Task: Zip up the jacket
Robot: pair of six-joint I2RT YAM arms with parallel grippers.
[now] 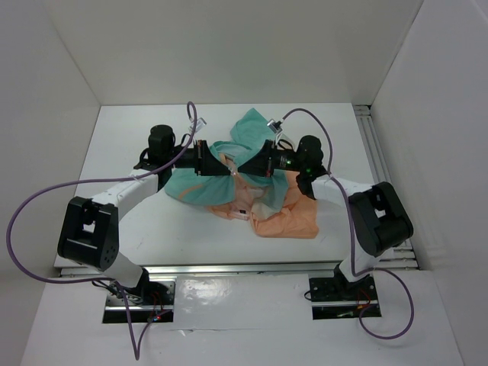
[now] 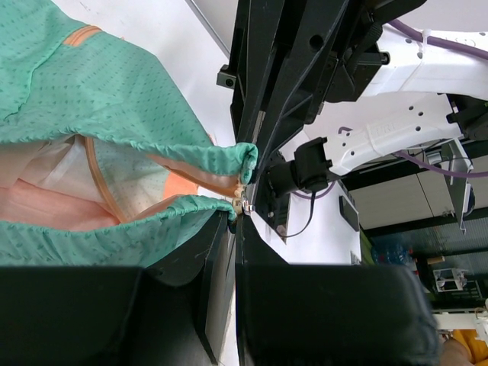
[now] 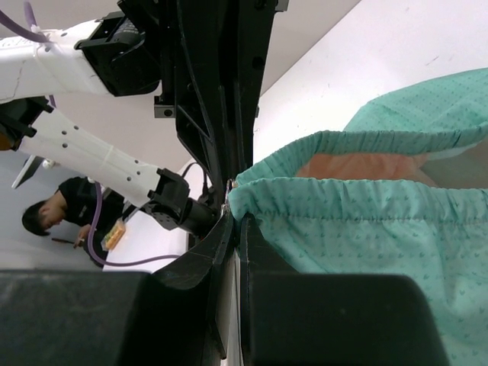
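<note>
The jacket (image 1: 200, 189) lies crumpled mid-table, teal at the left and back, peach at the front right. Both grippers meet tip to tip over its middle. My left gripper (image 1: 223, 167) is shut on the teal gathered hem at the zipper's end; the left wrist view shows the hem (image 2: 191, 210) and a small metal zipper piece (image 2: 245, 204) at my fingertips (image 2: 229, 229). My right gripper (image 1: 242, 169) is shut on the facing hem edge (image 3: 320, 206), with a metal zipper piece (image 3: 229, 200) at its tip. The orange zipper tape (image 2: 103, 187) runs open between the two hems.
White enclosure walls stand on three sides of the table (image 1: 130, 137). A metal rail (image 1: 374, 145) runs along the right edge. Purple cables (image 1: 46, 198) loop from both arms. A person (image 3: 46, 217) shows in the background of the right wrist view.
</note>
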